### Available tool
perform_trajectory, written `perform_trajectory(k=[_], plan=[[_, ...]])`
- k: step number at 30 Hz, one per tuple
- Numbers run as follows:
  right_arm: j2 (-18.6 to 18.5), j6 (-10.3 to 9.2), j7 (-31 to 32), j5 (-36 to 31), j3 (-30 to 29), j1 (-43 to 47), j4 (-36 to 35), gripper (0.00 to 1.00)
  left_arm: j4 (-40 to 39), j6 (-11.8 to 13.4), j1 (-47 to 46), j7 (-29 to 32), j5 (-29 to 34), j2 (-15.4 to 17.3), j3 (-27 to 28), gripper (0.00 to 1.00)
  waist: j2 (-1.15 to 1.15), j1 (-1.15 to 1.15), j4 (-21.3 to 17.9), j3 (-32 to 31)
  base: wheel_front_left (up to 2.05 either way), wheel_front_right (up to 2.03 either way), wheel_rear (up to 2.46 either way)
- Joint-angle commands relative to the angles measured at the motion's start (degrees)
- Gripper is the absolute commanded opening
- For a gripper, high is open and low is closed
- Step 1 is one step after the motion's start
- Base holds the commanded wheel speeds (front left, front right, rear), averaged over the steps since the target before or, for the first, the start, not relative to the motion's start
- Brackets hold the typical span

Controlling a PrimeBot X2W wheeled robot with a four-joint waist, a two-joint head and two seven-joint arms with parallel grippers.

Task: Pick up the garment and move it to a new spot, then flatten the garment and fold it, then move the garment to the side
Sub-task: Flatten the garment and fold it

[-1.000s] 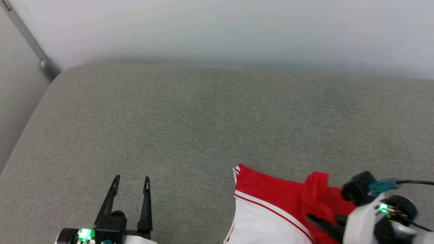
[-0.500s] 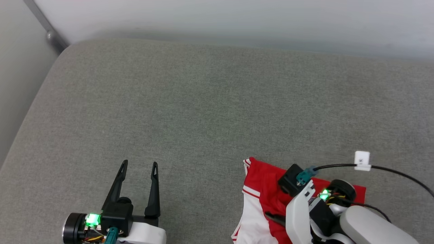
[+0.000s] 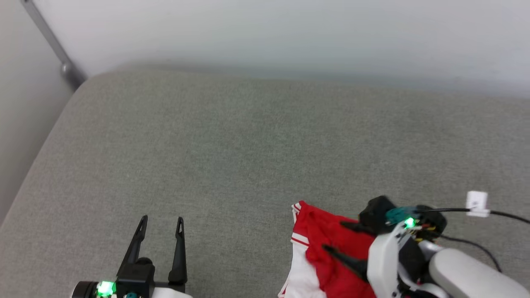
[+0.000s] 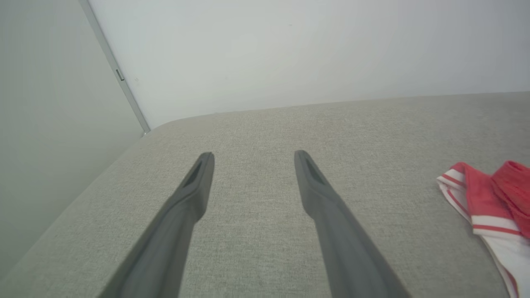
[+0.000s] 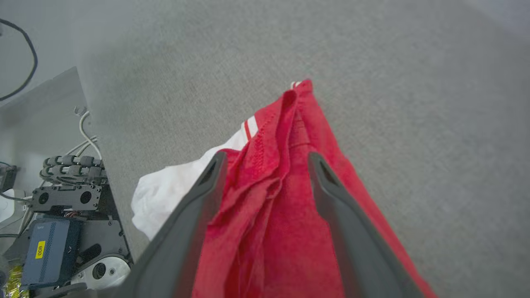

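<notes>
Garment [image 3: 314, 225] lies bunched at lower right, straddled by the wide-open right gripper [image 3: 332, 236], left gripper [image 3: 161, 219] equally wide at lower left; flattening probably wants each pinching an opposite edge, pulling outward.

Grey fabric cushion [image 3: 232, 157], rounded far-left corner. Plain white wall [image 3: 290, 33] behind it. Metal rail [image 3: 49, 41] runs diagonally at left corner. Light flat, diffuse.
</notes>
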Motion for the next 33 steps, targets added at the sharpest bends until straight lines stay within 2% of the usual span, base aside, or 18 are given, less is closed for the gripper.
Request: perform_trajectory(k=[1, 4, 5, 9, 14, 19, 23, 28, 33], plan=[[-1.6, -0.04, -2.5, -1.3, -2.5, 1.0, -2.3, 1.0, 0.0, 0.0, 1.2, -0.1, 0.1, 0.1, 0.4, 1.0, 0.0, -0.01, -1.9, -2.6, 0.0, 0.0, 0.0], [-3.1, -0.04, -7.4, -4.6, -9.1, 2.8, -4.8, 1.0, -0.3, -0.1, 2.4, -0.1, -0.1, 0.0, 0.9, 1.0, 0.0, -0.01, -3.4, -4.1, 0.0, 0.0, 0.0], [-3.1, -0.04, -7.4, -4.6, -9.1, 2.8, -4.8, 1.0, -0.3, -0.1, 2.4, -0.1, -0.1, 0.0, 0.9, 1.0, 0.0, -0.01, -3.4, -4.1, 0.0, 0.0, 0.0], [-2.0, -0.04, -14.3, -11.1, -20.9, 6.7, -5.0, 1.0, -0.5, -0.5, 3.4, -0.1, -0.1, -0.2, 1.0, 1.0, 0.0, -0.01, -4.9, -5.0, 0.0, 0.0, 0.0], [3.4, -0.05, -22.7, -20.0, -35.5, 13.6, -4.6, 1.0, -0.8, -0.9, 3.7, -0.1, 0.1, -0.3, 1.1, 1.0, 0.0, -0.01, -5.7, -5.5, 0.0, 0.0, 0.0], [11.4, -0.04, -29.5, -27.9, -47.4, 21.5, -5.2, 1.0, -1.1, -1.3, 4.0, -0.1, -0.1, -0.4, 1.4, 1.0, 0.0, -0.01, -6.2, -6.0, 0.0, 0.0, 0.0], [17.7, -0.04, -31.9, -31.2, -53.4, 27.4, -7.4, 1.0, -1.6, -1.6, 4.2, -0.1, -0.2, -0.6, 1.4, 1.0, 0.0, -0.01, -6.4, -6.4, 0.0, 0.0, 0.0], [24.3, -0.04, -32.5, -32.5, -57.7, 33.3, -10.2, 1.0, -2.1, -2.0, 4.3, -0.1, -0.4, -0.8, 1.6, 1.0, 0.0, -0.01, -6.4, -6.8, 0.0, 0.0, 0.0], [27.1, -0.04, -32.5, -31.7, -58.9, 38.3, -12.9, 1.0, -2.6, -2.4, 4.9, -0.1, -0.4, -1.0, 1.7, 1.0, 0.0, -0.01, -6.1, -7.4, 0.0, 0.0, 0.0]])
